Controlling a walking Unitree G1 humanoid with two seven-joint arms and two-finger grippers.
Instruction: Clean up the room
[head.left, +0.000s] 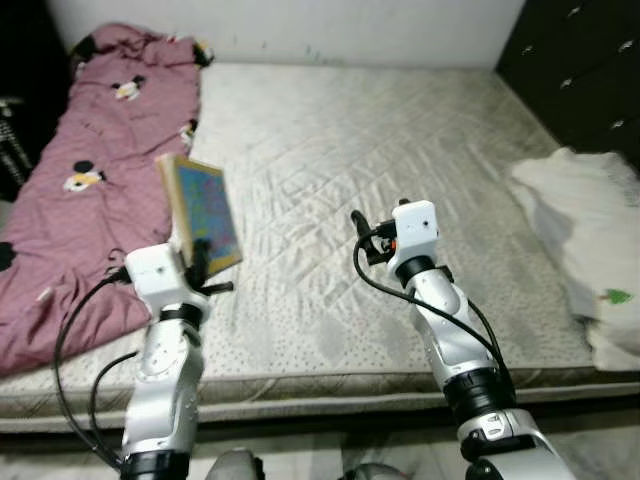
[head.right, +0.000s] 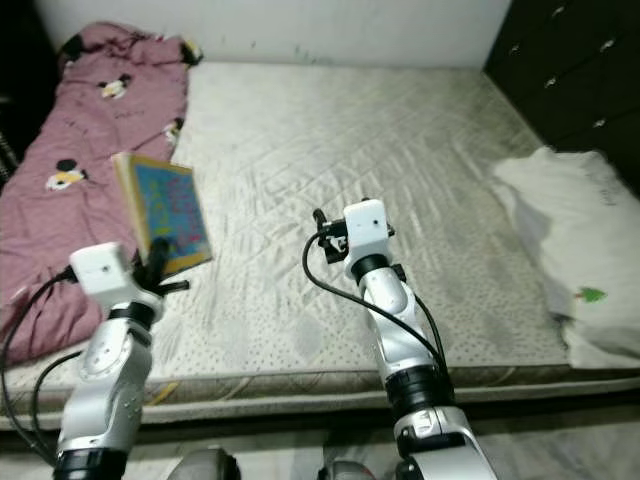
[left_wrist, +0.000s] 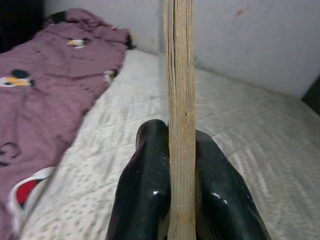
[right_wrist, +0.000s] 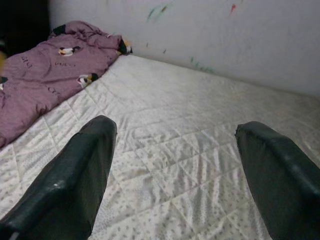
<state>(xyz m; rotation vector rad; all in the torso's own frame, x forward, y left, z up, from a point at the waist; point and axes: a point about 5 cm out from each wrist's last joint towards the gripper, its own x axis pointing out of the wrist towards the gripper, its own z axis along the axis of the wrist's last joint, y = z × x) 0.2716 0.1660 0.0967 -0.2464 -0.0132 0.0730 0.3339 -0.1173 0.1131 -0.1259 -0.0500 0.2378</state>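
- Book (head.left: 201, 212) with a colourful cover is lifted clear of the mattress (head.left: 330, 170), pinched upright in the left end effector (left_wrist: 170, 170); judging by this, pickup is done and putting it away remains.
- Right end effector (right_wrist: 175, 170) hovers over the mattress, fingers spread wide, empty.
- Purple blanket (head.left: 100, 150) left of the book and white bedding (head.left: 585, 240) at the mattress's right edge look untidied; the book's title is unreadable.
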